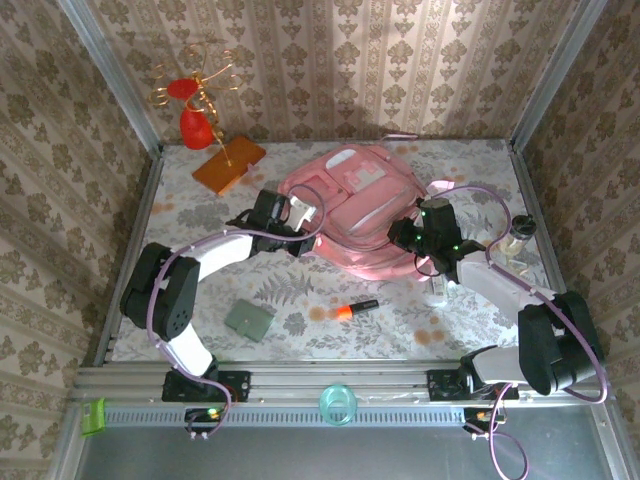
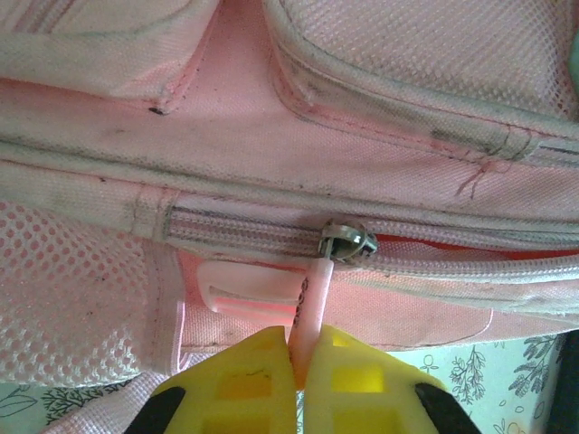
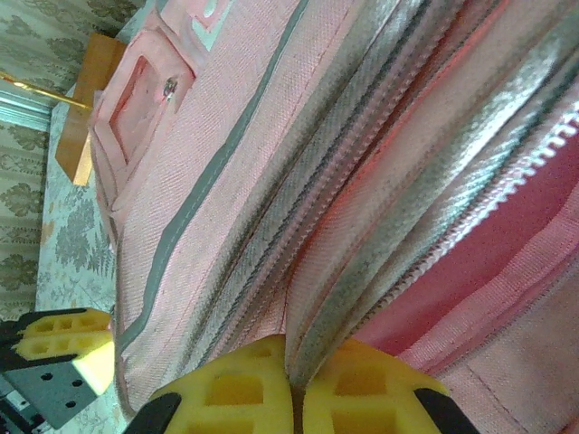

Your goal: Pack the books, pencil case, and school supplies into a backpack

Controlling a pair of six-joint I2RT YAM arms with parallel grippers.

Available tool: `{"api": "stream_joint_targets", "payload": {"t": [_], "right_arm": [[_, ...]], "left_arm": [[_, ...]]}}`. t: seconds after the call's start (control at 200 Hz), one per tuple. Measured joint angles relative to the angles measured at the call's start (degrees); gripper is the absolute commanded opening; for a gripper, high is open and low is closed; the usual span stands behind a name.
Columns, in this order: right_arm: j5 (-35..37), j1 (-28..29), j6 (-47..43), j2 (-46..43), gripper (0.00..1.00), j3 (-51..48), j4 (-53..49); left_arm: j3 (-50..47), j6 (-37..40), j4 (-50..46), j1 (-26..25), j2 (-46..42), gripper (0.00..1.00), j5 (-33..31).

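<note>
The pink backpack point(image 1: 350, 205) lies flat at the middle back of the table. My left gripper point(image 1: 306, 226) is at its left side, shut on the pink zipper pull point(image 2: 314, 294) that hangs from the metal slider point(image 2: 346, 242). At the backpack's right side my right gripper point(image 1: 408, 240) is shut on a fold of fabric beside the open zipper point(image 3: 312, 339), with red lining showing. An orange and black marker point(image 1: 352, 308) lies on the table in front. A slim whitish stick point(image 1: 439, 292) lies beside the right arm. The books are out of view.
A small grey-green square thing point(image 1: 248, 319) lies front left; I cannot tell if it is the pencil case. An orange-brown board point(image 1: 228, 163) with a gold wire stand is back left. A clear small jar point(image 1: 520, 232) stands far right. A teal cup point(image 1: 338, 404) sits on the front rail.
</note>
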Motion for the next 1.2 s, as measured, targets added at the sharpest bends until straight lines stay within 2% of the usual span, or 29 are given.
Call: {"api": "stream_joint_targets", "payload": {"t": [0.31,0.525,0.895,1.2], "right_arm": [[-1.09,-0.26,-1.57,0.72,0.00,1.44,-0.63],[-1.11,-1.14,-2.03,2.05,0.00,1.49,-1.11],[-1.68,-1.18,-2.97,2.43,0.00,1.66,-1.51],[-6.03,-2.73,-0.42,2.43,0.00,1.38,1.53]], "left_arm": [[0.15,0.48,-0.96,1.84,-2.03,0.00,6.78],[1.36,1.77,-4.72,0.26,-3.52,0.00,6.12],[2.86,2.14,-7.28,0.00,-2.99,0.00,1.09],[2.89,3.78,-7.21,0.81,-1.86,0.00,2.84]]}}
